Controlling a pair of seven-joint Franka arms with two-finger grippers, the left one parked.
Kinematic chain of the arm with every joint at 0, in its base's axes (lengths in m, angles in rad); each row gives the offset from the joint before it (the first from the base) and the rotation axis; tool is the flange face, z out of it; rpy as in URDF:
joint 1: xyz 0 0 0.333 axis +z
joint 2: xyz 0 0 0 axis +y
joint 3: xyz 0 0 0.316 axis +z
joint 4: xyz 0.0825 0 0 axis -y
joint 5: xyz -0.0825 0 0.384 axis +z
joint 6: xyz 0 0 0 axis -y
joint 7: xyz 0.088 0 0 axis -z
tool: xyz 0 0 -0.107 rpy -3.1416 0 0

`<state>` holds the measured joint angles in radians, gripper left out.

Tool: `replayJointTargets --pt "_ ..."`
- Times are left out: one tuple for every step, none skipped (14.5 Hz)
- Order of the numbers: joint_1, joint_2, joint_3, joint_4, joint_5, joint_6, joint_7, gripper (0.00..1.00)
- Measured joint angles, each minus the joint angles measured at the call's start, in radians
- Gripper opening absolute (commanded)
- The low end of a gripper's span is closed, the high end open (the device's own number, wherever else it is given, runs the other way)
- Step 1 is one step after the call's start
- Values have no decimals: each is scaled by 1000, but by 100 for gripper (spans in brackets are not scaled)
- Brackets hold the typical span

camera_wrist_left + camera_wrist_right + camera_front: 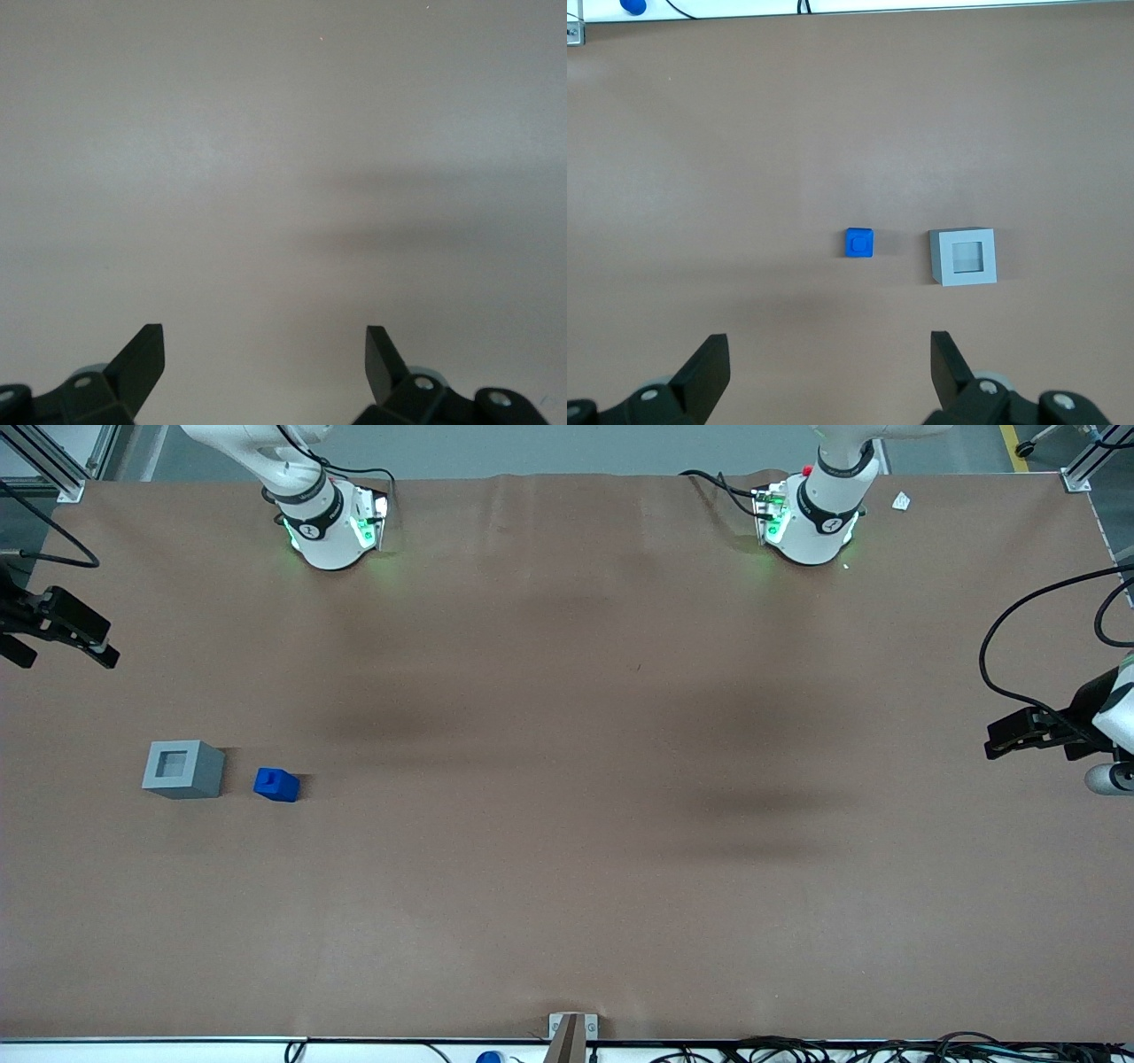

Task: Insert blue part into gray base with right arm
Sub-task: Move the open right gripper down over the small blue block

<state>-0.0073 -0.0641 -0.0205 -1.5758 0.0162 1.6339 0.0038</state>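
Both end effector point(828, 367) fingertips partly cropped, spread.

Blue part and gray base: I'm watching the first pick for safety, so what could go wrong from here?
1. The blue part lies close beside the gray base; a descending jaw could bump the base and shift its socket.
2. The blue part's stub points up, so it may need turning before it can enter the socket.
3. The gripper hangs high above both, jaws open; a slightly off descent could miss the small part.
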Motion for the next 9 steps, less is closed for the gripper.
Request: replayJointTargets --pt "0 0 0 0 0 -1 4 100" --pt "0 0 0 0 0 -3 8 100" --pt "0 0 0 0 0 -4 10 100" --pt "0 0 0 0 0 -4 13 100" --pt "0 0 0 0 0 -4 15 100" --pt "0 0 0 0 0 -5 16 100" --pt "0 2 0 0 0 -9 16 100" --pt "0 6 1 -1 0 -14 16 100" --pt "0 11 1 -4 0 -18 17 100"
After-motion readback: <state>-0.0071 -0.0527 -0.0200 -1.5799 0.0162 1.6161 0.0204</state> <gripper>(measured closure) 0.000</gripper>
